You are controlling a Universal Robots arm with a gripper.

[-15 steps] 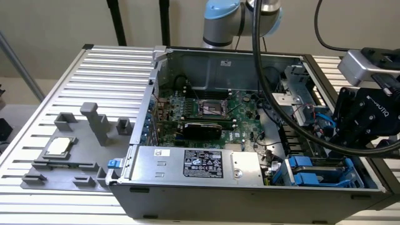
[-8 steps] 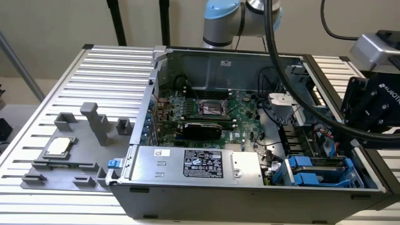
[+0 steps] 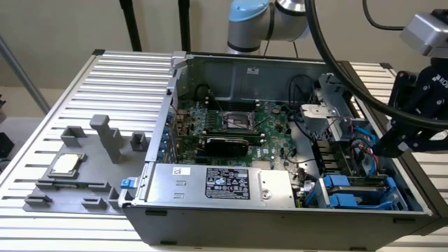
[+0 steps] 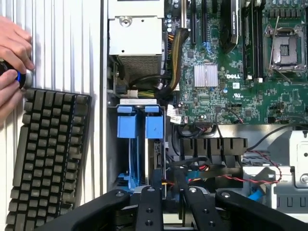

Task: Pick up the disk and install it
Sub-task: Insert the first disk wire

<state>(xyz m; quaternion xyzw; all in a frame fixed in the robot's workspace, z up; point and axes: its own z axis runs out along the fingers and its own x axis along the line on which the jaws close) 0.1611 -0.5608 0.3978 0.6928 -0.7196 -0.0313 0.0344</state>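
Disk point(image 4: 156, 154) sits on edge in the blue plastic cage point(image 3: 364, 191) at the front corner of the open computer case point(image 3: 280, 220), its blue carrier tab beside a second blue tab in the neighbouring slot; most of its flat body is hidden down in the bay, so its label cannot be read. The case is a grey sheet-metal box lying on a ribbed metal table point(image 3: 112, 89), and it holds a green motherboard point(image 3: 238, 126) with an empty processor socket, a silver power supply point(image 3: 217, 184) carrying a black label, and bundles of black, red and blue cables. Beside the case, a grey moulded fixture point(image 3: 77, 173) holds a small square silver chip point(image 3: 66, 164). In the wrist view a black keyboard point(image 4: 48, 159) lies on the ribbed surface, cut off at the edge, with a person's hand point(image 4: 12, 62) near its corner. The gripper point(image 4: 168, 204) hangs over the cage, its black fingers close together with a narrow gap, grasping nothing that can be made out.
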